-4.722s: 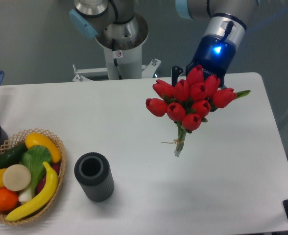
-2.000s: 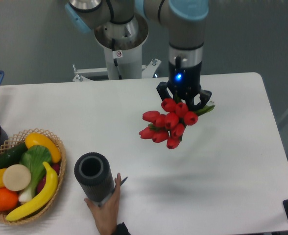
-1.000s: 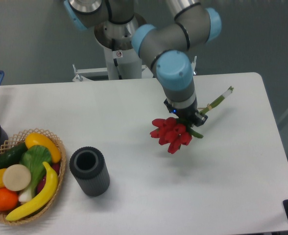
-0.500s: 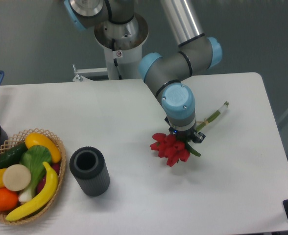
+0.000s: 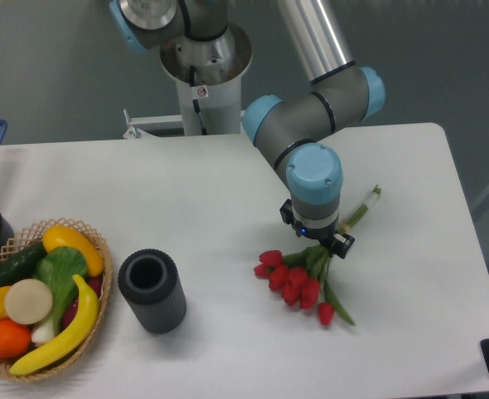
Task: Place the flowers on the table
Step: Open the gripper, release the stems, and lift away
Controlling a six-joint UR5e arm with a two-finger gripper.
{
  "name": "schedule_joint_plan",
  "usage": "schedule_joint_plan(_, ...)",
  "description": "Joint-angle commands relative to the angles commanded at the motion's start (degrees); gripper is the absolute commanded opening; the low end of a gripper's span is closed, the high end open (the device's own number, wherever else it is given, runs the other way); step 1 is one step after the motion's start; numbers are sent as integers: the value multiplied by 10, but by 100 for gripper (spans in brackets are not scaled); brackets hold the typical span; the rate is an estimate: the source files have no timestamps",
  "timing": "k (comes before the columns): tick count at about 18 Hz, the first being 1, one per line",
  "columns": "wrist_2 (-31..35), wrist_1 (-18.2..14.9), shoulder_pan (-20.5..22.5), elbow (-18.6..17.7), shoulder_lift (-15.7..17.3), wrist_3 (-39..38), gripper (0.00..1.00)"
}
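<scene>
Flowers (image 5: 298, 278) lie spread on the white bench (image 5: 228, 191) directly below the tool (image 5: 321, 243), red heads fanned toward the near edge and to its left, green stems running up under the tool and out beyond it on the far right. The tool sits low over the stems; whether its jaws grip them or stand apart cannot be told. A dark ribbed cylinder (image 5: 151, 292) stands well to the tool's left, and a fruit basket (image 5: 41, 295) farther left.
</scene>
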Motion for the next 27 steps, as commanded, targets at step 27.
schedule_joint_plan(27, -174, -127, 146, 16, 225, 283, 100)
